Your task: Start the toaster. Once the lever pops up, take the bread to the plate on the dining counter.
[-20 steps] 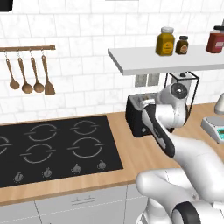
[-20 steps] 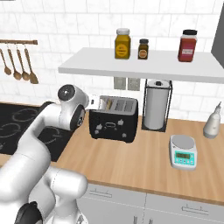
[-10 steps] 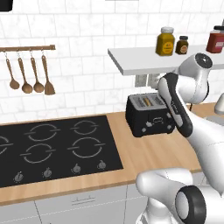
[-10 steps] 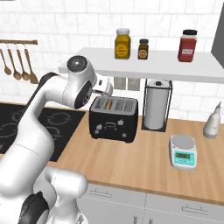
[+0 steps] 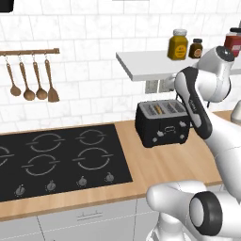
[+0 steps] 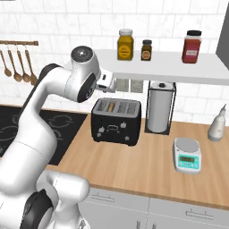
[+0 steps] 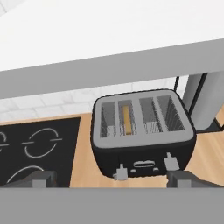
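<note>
Raised since a second ago, the arm now holds its pincer (image 7: 107,180) wide open above the toaster (image 7: 142,131), close under the white shelf (image 6: 179,67) edge. That black boxy toaster with its silver slotted top stands on the wooden table (image 6: 143,165), bare wood before it, beside the flat black hob (image 5: 61,160). Bread (image 7: 127,120) sits upright in its second slot.

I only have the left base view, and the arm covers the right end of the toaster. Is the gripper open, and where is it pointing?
Observer: Open. In the hand view the gripper looks down on the toaster, tips spread wide.
Operator: Which slot has the bread?
Observer: The bread stands in the second slot from the left in the hand view.
Operator: What is right of the toaster?
Observer: A paper towel roll in a black stand, then a small scale.
</note>
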{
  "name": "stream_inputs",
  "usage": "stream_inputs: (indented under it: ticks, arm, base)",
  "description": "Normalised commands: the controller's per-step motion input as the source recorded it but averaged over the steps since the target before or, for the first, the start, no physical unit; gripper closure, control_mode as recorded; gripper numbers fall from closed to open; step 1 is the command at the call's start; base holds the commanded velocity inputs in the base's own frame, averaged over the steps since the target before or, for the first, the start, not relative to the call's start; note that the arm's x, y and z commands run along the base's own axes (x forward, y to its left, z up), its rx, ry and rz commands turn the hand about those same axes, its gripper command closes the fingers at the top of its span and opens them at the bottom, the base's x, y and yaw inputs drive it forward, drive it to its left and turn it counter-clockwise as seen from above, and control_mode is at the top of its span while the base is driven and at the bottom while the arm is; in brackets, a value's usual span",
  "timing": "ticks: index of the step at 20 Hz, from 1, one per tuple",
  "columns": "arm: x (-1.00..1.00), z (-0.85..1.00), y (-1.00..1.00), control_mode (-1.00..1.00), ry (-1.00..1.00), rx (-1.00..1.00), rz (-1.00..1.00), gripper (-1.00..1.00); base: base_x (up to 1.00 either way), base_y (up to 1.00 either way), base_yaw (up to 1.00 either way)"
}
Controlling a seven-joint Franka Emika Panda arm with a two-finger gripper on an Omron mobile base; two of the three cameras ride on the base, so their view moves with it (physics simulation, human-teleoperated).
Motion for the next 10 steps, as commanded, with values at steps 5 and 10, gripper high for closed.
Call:
stream_inputs:
  ticks: [5,10]
  arm:
    - [0.00,0.00,0.00,-1.00,0.00,0.00,0.00,-1.00]
    - [0.00,0.00,0.00,-1.00,0.00,0.00,0.00,-1.00]
  base:
    - [0.00,0.00,0.00]
    - [0.00,0.00,0.00]
